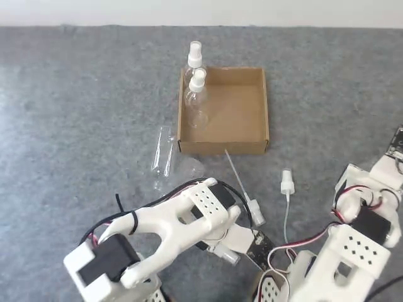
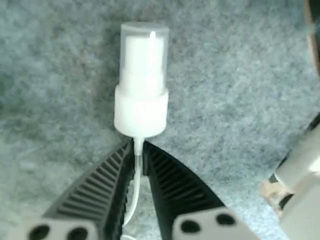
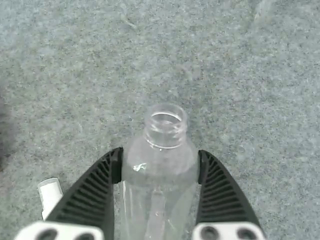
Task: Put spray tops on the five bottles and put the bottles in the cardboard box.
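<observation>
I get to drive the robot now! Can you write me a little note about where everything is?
Left gripper: shut on a spray top, pinching its tube.
Right gripper: shut on a topless bottle.
Done: one topped bottle stands in the cardboard box, a second topped bottle at its far left corner.
To do: top the held bottle and box it; two bare bottles and two loose tops lie on the table.

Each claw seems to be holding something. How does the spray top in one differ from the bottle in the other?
The spray top is opaque white; the bottle is clear. The left gripper pinches the spray top by its thin tube; the right gripper clasps the bottle's wide body. Both are held over the grey mat.
</observation>
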You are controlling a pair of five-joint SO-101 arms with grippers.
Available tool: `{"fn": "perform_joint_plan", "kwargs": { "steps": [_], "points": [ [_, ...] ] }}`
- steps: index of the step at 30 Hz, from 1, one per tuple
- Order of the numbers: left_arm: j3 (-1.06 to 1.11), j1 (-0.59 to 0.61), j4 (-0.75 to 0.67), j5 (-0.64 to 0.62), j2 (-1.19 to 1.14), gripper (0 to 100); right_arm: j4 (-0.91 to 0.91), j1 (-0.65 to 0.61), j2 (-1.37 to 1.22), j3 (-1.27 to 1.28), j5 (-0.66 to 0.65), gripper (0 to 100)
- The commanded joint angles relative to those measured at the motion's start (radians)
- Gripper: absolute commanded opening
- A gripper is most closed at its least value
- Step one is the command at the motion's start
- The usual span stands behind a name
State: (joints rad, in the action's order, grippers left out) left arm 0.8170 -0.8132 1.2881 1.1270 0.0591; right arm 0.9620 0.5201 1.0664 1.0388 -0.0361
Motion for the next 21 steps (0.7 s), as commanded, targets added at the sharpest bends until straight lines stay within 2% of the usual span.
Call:
{"fn": "perform_joint_plan", "kwargs": {
  "steps": [1,4,7,11,21],
  "points": [
    [-0.090,0.002,0.072,-0.061,0.017,1,-0.025,0.015,0.010,-0.015,-0.002,4.5],
    [-0.136,0.021,0.147,-0.069,0.017,1,-0.025,0.015,0.010,-0.015,-0.002,4.5],
    [-0.173,0.077,0.164,-0.114,0.017,1,-0.025,0.015,0.010,-0.015,-0.002,4.5],
    [-0.199,0.163,0.164,-0.155,0.017,1,-0.025,0.015,0.010,-0.015,-0.002,4.5],
    [-0.199,0.353,0.117,-0.388,0.008,1,-0.025,0.015,0.010,-0.015,-0.002,4.5]
  ]
}}
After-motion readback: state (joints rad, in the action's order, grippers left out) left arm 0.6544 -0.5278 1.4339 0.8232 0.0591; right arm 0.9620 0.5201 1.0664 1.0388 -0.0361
